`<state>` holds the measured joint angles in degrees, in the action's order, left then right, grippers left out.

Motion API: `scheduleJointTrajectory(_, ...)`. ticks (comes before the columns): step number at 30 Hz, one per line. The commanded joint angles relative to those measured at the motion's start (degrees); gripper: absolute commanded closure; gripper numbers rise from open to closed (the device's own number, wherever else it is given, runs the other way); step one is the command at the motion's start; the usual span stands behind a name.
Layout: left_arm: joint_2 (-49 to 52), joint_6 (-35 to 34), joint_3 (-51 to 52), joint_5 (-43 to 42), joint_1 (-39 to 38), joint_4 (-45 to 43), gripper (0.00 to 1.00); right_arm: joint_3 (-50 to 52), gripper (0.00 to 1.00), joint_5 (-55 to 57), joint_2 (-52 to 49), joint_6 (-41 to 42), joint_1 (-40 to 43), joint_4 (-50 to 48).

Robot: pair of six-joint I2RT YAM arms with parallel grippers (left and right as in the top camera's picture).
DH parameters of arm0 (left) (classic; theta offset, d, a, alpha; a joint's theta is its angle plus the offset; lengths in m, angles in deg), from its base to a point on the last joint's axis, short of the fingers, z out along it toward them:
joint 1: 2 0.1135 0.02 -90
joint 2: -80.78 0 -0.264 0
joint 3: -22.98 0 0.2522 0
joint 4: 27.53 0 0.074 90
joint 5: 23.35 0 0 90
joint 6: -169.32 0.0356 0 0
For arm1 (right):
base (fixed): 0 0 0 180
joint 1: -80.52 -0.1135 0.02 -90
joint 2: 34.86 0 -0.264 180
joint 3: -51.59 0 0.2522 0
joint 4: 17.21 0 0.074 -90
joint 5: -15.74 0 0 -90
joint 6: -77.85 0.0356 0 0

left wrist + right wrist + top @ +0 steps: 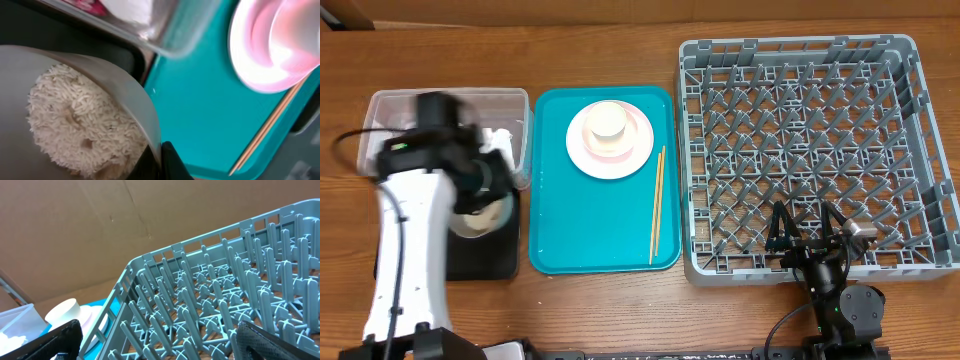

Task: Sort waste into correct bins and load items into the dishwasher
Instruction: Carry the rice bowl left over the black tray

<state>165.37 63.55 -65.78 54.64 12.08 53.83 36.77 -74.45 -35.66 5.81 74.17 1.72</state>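
My left gripper [500,200] is shut on the rim of a pale bowl [480,218] and holds it over the black tray [485,255]. In the left wrist view the gripper [161,162] pinches the bowl's wall [100,75], and cooked rice [75,120] clings inside. The clear tub [450,105] holds white tissue [130,10] and a red wrapper [87,5]. The pink plate [610,140] carries the cream cup [608,120]. Chopsticks [657,205] lie beside it. My right gripper [808,235] is open and empty over the front edge of the grey rack [800,60].
The teal serving tray [560,230] lies between the bins and the rack. The right wrist view shows the rack's pegs [210,280] between my fingers [160,340], with the cup [62,312] beyond the rack's left wall.
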Motion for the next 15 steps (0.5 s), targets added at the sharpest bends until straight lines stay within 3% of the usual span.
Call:
scheduleJointTrajectory(1, -1.86, 6.49, -0.04, -13.7, 9.51, -1.55, 0.96, 0.59, 0.0, -0.33, 0.42, -0.17, 0.48, -0.33)
scheduleJointTrajectory(7, -1.86, 8.28, 6.19, -23.63, 22.14, -8.09, 0.96, 0.59, 0.0, -0.33, 0.42, -0.2, 0.48, -0.33)
scheduleJointTrajectory(15, -1.84, 8.68, 19.1, -40.24, 32.37, -23.98, 0.96, 0.59, 0.0, -0.33, 0.42, -0.2, 0.48, -0.33)
